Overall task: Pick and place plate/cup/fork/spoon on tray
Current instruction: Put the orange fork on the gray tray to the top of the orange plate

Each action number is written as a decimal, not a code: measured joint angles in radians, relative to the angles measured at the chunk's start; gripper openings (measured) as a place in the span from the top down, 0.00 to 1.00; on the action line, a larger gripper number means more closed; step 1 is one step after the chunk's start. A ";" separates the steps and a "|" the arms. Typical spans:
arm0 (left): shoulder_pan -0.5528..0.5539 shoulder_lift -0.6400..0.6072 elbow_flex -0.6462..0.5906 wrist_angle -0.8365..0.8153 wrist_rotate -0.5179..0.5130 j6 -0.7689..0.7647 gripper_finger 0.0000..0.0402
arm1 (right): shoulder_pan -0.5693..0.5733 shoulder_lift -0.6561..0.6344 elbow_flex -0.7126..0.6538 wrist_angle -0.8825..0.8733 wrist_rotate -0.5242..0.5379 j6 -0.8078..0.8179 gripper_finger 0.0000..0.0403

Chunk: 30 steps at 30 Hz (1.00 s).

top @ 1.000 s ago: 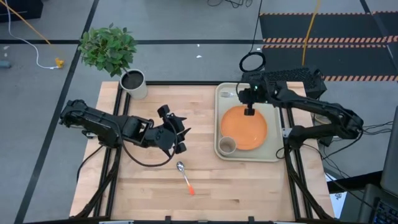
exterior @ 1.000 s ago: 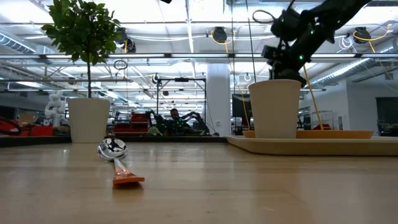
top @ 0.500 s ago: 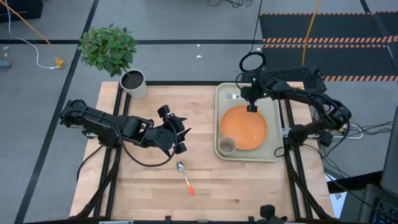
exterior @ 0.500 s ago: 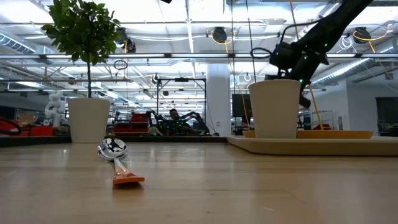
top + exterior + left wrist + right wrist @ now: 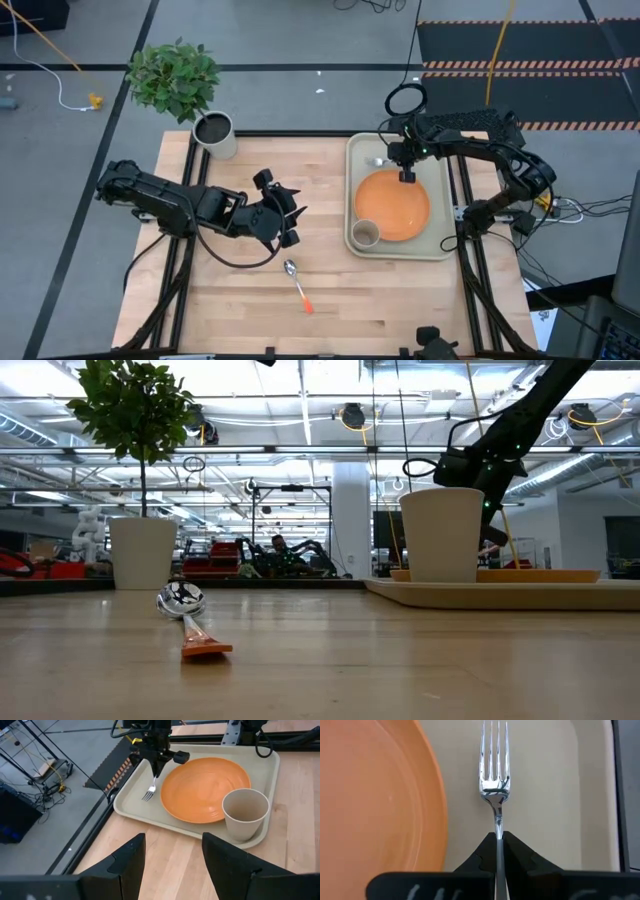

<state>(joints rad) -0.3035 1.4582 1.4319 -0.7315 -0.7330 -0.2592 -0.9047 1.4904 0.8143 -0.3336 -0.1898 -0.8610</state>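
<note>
The cream tray (image 5: pixel 436 248) lies at the table's right, with the orange plate (image 5: pixel 392 203) and the beige cup (image 5: pixel 366 234) standing in it. My right gripper (image 5: pixel 403 168) is over the tray's far end, beside the plate's far edge, shut on the fork (image 5: pixel 494 755); the fork also shows in the left wrist view (image 5: pixel 148 793). The spoon (image 5: pixel 296 282) lies flat on the bare wood, bowl toward the far edge. My left gripper (image 5: pixel 288 215) is open and empty, mid-table, left of the tray. My right gripper pinches the fork's thin metal neck (image 5: pixel 498 836) between its two fingertips (image 5: pixel 517 851); the fingers hide the orange handle. The fingers come from above, slanting down, and lie along the fork. The fork hangs below them, tines (image 5: pixel 147 796) lowest, just over the tray floor; whether they touch it I cannot tell.
A grey-white pot (image 5: pixel 215 132) with a leafy plant stands at the table's far left corner. The tray's raised rim (image 5: pixel 131 815) runs close beside the fork. Bare wood lies between the spoon and the tray.
My right gripper has gone down toward the tray's far end with the fork, staying shut on it. The fork's tines have come lower, close to the tray floor beside the plate.
</note>
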 joint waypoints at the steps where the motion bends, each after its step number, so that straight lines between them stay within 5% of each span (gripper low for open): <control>1: 0.000 0.000 0.000 0.000 0.000 0.000 0.51 | 0.000 0.000 0.000 -0.002 -0.003 0.000 0.99; 30: -0.001 0.000 0.000 0.000 0.026 -0.015 0.51 | 0.002 0.022 0.000 -0.035 -0.019 0.021 0.99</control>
<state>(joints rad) -0.3042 1.4583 1.4319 -0.7319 -0.7068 -0.2746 -0.9031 1.5126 0.8143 -0.3689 -0.2087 -0.8403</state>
